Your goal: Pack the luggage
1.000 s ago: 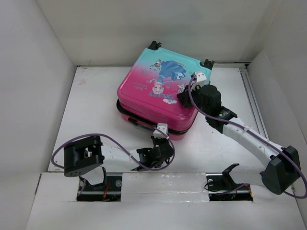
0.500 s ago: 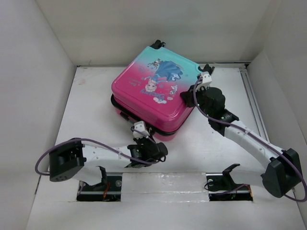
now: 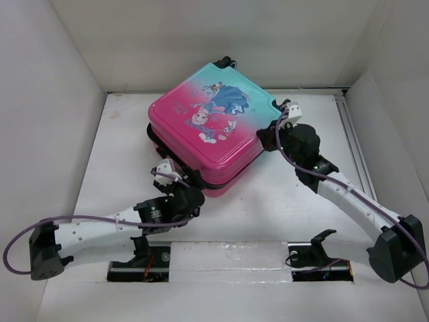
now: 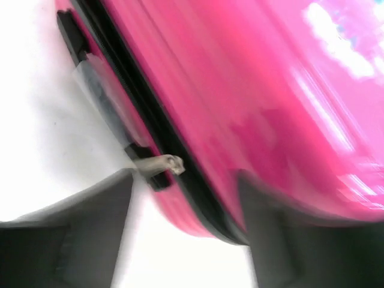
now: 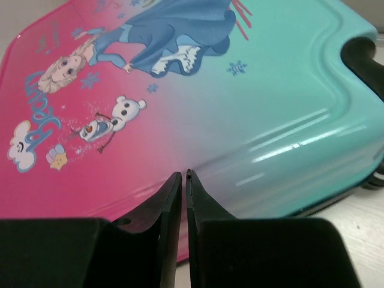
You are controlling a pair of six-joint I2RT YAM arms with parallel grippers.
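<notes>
The luggage (image 3: 208, 131), a pink-to-teal hard-shell suitcase with a cartoon princess print, lies closed and flat on the white table, turned at an angle. My left gripper (image 3: 179, 190) is at its near-left corner with jaws open; in the left wrist view the left gripper (image 4: 185, 180) straddles the pink shell (image 4: 240, 90) and black zipper line, with a pale zipper pull (image 4: 171, 163) just ahead. My right gripper (image 3: 267, 137) is shut, empty, tips at the suitcase's right side. In the right wrist view the right gripper (image 5: 183, 174) meets the lid (image 5: 180, 108).
White walls enclose the table (image 3: 114, 154) on the left, back and right. A raised rail (image 3: 352, 134) runs along the right side. The arm bases (image 3: 141, 261) sit in slots at the near edge. Black wheels (image 3: 224, 62) stick out at the suitcase's far corner.
The suitcase has turned and slid leftward. My left arm swung out to the left and its jaws went from shut to open. My right gripper followed the suitcase's right side, still shut.
</notes>
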